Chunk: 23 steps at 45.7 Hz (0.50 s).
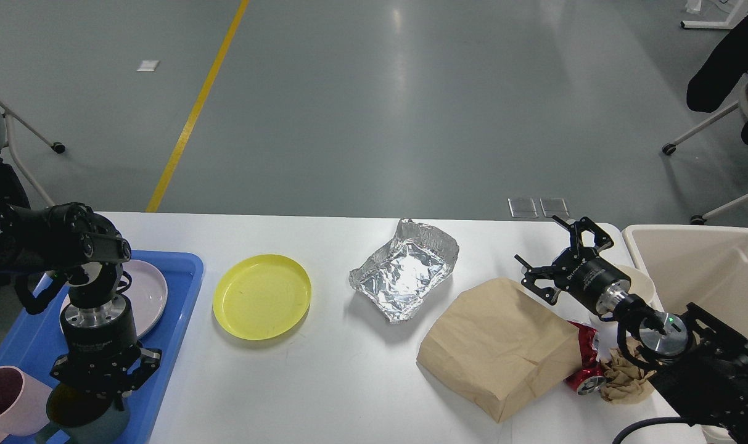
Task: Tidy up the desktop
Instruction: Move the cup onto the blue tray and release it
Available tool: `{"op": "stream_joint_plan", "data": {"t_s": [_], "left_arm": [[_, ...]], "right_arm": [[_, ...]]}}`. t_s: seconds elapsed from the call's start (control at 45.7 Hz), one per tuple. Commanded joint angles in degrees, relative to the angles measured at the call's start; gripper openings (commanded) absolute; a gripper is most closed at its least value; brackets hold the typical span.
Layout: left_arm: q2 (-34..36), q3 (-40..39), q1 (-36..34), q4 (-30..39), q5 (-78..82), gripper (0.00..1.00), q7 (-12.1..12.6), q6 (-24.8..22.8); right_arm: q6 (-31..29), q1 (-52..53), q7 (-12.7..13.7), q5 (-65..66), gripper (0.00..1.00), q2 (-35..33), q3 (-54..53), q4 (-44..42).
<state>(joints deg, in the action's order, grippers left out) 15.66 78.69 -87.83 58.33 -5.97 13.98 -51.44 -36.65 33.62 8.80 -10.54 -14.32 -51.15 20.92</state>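
2 black arms with silver wrist rings, looped cables, white lettering.

The white bench (pixel 349 394) carries a yellow plate (pixel 262 296) left of centre, with crumpled foil (pixel 404 271) near the middle, well apart from the plate. A brown paper bag (pixel 497 348) lies flat toward the right, and against its right edge sit a red can (pixel 586 370) and a wad of brown paper (pixel 623 375) (both partly hidden). A blue tray (pixel 173 327) rests at the left end.
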Motion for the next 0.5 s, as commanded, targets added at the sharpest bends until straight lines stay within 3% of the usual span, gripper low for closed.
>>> {"op": "stream_joint_plan", "data": {"t_s": [0.0,0.241,0.482], "left_arm": [[-0.1,-0.3,1.0,-1.5,0.0,0.00,0.2,2.4],[-0.1,-0.4,3.7,-2.6,0.0,0.00,0.3,7.5],[-0.1,-0.4,5.1,-2.8,0.0,0.00,0.3,9.3]], "right_arm": [[0.0,0.0,0.0,0.0,1.00,0.0,0.0,0.0],[0.0,0.0,0.0,0.0,1.00,0.0,0.0,0.0],[0.0,0.0,0.0,0.0,1.00,0.0,0.0,0.0]]}}
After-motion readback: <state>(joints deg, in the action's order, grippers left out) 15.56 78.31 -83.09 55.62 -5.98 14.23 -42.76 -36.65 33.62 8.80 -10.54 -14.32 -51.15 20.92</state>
